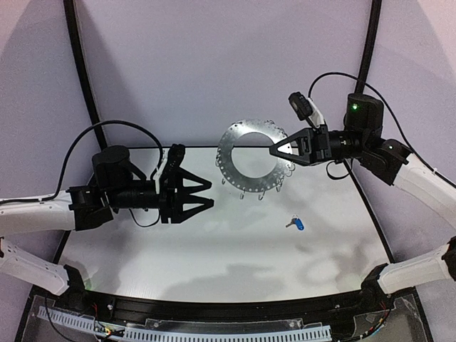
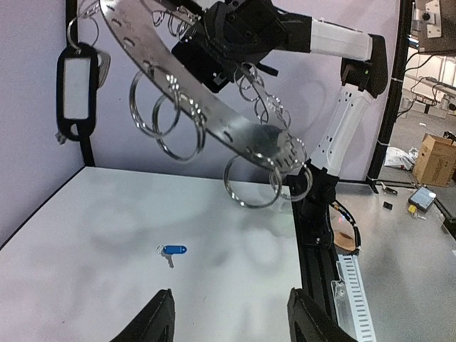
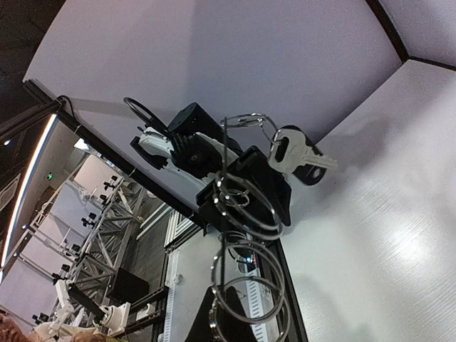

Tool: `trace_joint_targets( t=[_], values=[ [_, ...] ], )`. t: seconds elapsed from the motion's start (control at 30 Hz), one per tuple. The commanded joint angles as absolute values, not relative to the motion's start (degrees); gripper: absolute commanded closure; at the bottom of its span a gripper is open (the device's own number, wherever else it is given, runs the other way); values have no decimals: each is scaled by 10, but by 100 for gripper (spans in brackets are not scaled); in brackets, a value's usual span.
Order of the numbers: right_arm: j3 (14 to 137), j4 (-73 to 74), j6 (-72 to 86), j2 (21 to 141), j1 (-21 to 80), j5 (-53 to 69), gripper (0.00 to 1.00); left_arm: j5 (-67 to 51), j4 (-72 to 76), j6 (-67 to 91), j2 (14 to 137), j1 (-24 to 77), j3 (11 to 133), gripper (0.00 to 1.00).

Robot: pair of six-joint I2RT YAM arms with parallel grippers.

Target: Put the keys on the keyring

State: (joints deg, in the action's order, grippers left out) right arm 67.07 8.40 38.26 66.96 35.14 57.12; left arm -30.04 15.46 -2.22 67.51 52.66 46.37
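The right pincer (image 1: 273, 149) grasps the raised keyring (image 1: 225, 158), the left pincer (image 1: 212, 195) hangs released, and the blue-tagged key (image 1: 296, 224) lies on the worktop (image 1: 214, 249).

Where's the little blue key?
The blue-tagged key lies on the white table, right of centre in the top view, below the keyring held up by the right claw.

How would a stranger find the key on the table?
On the white table, right of centre, near the raised metal ring in the right gripper, lies a small silver key. Its blue tag sets it apart; the other key, black-tagged, hangs on the ring.
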Motion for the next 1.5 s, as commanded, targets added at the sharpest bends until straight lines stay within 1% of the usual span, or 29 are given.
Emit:
trace_joint_targets(
  t=[0.0, 0.17, 0.23, 0.33, 0.53, 0.63, 0.73, 0.87, 1.03, 1.1, 1.17, 1.2, 1.3, 1.47],
  values=[
    [660, 29, 414, 670, 352, 560, 100, -314, 238, 20, 685, 528, 483, 46],
    [662, 54, 419, 670, 352, 496, 100, -309, 274, 45, 706, 528, 496, 48],
    [656, 31, 433, 671, 352, 496, 100, -299, 288, 54, 713, 528, 500, 51],
    [655, 28, 439, 680, 352, 492, 100, -296, 305, 61, 726, 528, 506, 53],
    [656, 16, 447, 686, 351, 498, 100, -274, 296, 58, 734, 528, 516, 56],
    [657, 7, 456, 689, 352, 497, 100, -266, 300, 61, 737, 528, 521, 60],
    [658, 2, 466, 691, 352, 499, 100, -247, 289, 54, 744, 528, 525, 67],
    [660, -9, 470, 691, 352, 500, 100, -246, 267, 39, 748, 528, 536, 73],
    [665, -4, 467, 688, 351, 500, 100, -261, 242, 9, 744, 528, 536, 85],
    [669, -2, 465, 687, 351, 501, 100, -269, 226, 4, 744, 528, 537, 86],
    [673, -2, 466, 688, 351, 506, 100, -266, 221, -5, 743, 528, 537, 90],
    [674, -2, 467, 688, 351, 510, 100, -265, 219, -10, 743, 528, 537, 97],
    [675, -2, 467, 689, 350, 513, 100, -264, 220, -21, 741, 528, 535, 99],
    [683, 33, 457, 686, 348, 510, 100, -261, 195, -33, 736, 528, 535, 99]
  ],
)
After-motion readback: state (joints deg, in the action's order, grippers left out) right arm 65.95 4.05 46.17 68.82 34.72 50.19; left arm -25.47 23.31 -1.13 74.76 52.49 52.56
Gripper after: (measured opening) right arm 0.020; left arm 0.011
